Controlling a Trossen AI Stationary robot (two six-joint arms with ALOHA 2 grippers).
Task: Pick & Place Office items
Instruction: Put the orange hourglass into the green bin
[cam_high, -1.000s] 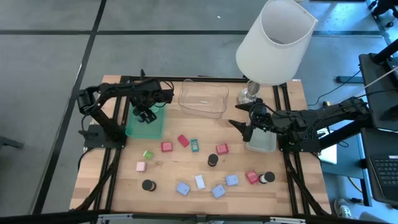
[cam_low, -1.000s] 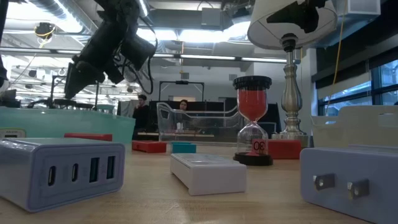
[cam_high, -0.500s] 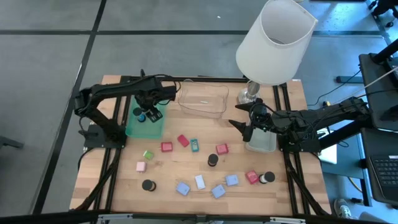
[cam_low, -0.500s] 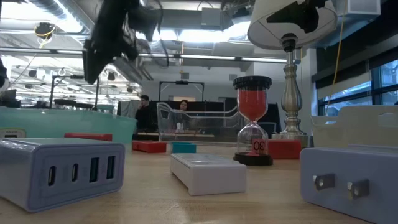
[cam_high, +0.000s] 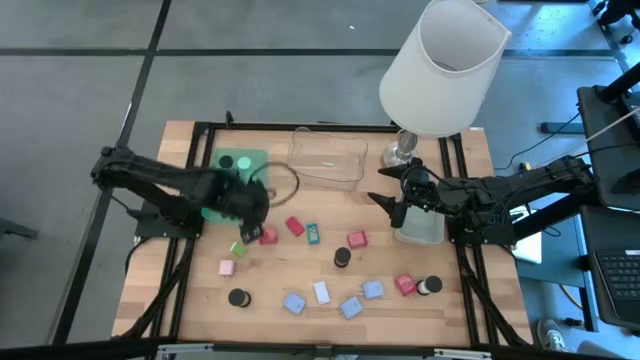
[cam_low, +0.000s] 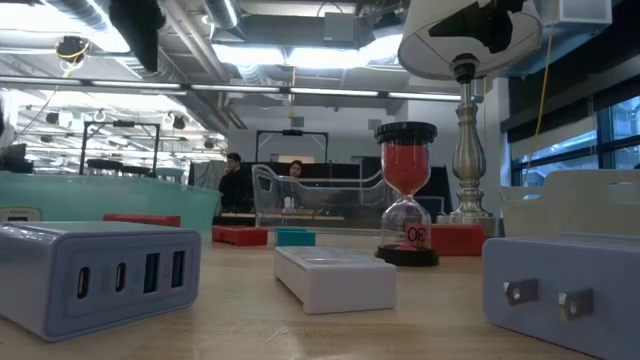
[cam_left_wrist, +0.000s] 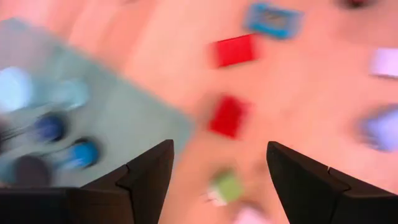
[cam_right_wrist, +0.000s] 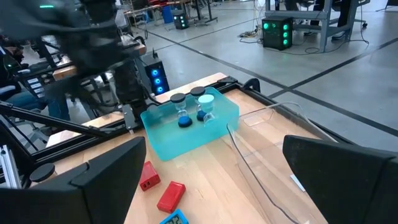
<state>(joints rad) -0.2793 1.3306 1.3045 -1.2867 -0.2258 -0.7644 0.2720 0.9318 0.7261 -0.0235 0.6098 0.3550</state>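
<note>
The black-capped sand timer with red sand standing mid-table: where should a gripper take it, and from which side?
Probably at the round top cap of the sand timer, coming straight down. It stands upright, its glass waist looks narrow and fragile, and nothing crowds it; the red block sits apart.

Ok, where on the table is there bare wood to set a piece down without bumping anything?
Bare wood lies along the left edge, beside the pink block and black disc, and between the clear tray and the red blocks. The front centre is crowded with light-blue blocks. The left gripper, open, hangs by the green tray; the right gripper waits open.
</note>
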